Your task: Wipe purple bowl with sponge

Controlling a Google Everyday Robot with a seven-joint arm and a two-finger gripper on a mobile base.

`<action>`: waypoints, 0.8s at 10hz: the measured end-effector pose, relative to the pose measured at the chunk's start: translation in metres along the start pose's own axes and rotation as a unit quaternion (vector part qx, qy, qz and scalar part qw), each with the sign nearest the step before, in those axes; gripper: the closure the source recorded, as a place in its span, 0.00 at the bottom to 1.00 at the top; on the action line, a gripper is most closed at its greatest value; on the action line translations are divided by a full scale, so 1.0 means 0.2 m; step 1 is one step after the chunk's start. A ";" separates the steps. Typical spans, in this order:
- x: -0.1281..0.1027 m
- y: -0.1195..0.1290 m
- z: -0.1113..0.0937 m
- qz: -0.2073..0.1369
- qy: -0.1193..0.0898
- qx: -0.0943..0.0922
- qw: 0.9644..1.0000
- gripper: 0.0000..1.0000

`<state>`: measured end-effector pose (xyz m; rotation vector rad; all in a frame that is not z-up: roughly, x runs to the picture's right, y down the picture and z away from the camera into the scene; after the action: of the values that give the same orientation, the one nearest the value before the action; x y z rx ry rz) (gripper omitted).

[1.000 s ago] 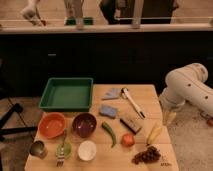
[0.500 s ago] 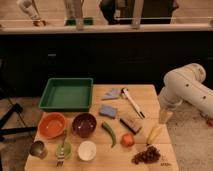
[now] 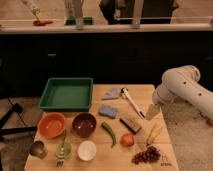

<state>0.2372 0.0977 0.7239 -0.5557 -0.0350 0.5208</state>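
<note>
At the tabletop's (image 3: 113, 156) edge the hand (image 3: 153, 111) had swung inward, fingers apart, empty; the sponge (image 3: 108, 110) lay well beyond it, the purple bowl (image 3: 84, 124) farther still. Reaching had only begun.

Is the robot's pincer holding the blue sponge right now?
No, the sponge lies on the table near the purple bowl, while the pincer hangs apart from it at the table's right edge.

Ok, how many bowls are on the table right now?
3. The orange bowl sits front left, the purple bowl just right of it, the white bowl in front of the purple. None seems hidden. The gripper hovers by the table, right side.
</note>
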 end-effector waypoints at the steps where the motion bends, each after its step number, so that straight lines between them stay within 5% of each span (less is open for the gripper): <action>1: -0.03 0.00 0.01 -0.002 -0.003 -0.001 1.000 0.20; 8: -0.03 0.01 0.01 -0.002 -0.002 -0.001 1.000 0.20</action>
<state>0.2318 0.0973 0.7257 -0.5569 -0.0411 0.5181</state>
